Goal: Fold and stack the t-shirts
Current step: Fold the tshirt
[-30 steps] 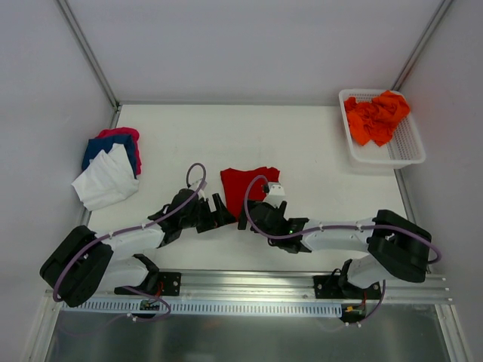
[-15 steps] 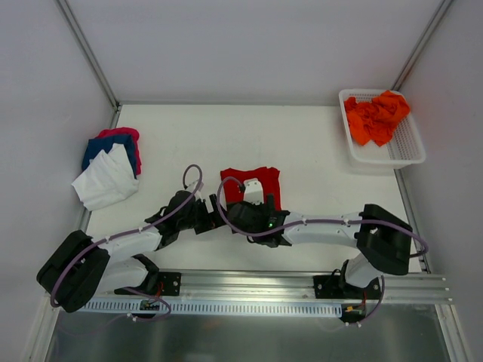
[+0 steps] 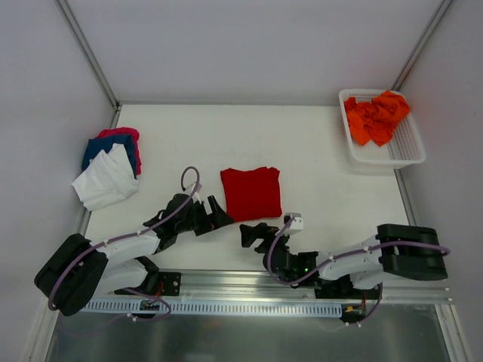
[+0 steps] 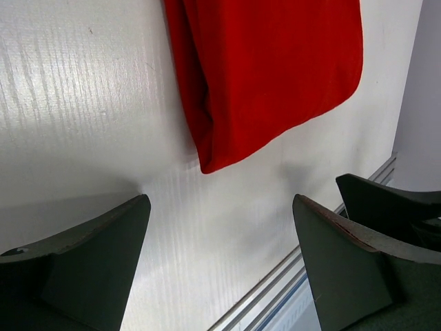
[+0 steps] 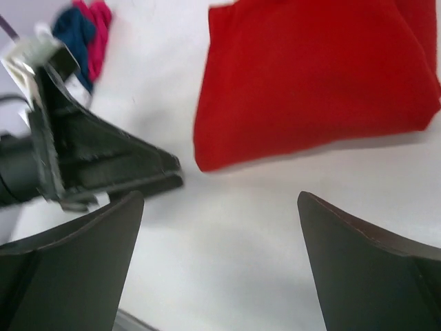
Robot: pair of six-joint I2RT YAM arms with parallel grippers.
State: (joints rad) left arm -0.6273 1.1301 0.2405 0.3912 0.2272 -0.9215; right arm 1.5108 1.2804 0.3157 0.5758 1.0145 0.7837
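Our left tool (image 3: pixel 219 213) stands spread and empty, low over the bench (image 3: pixel 317 136), just beside the near left corner of the red t-shirt (image 3: pixel 251 193). Our right tool (image 3: pixel 253 231) is also spread wide with nothing in it, near the shirt's near edge but apart from it.

The red t-shirt lies mid-bench as a neat folded rectangle, so we judge the folding of this one done and the stacking step at hand. Far to the left sits the pile: a white tee (image 3: pixel 106 181) over a blue tee (image 3: pixel 109 147) and a pink tee (image 3: pixel 121 133). The orange tees (image 3: pixel 377 117) wait in the basket (image 3: pixel 407 154) at the far right.

Next, we think, a tool must pinch all layers at one edge, so the fold holds, and carry the shirt left to the pile.
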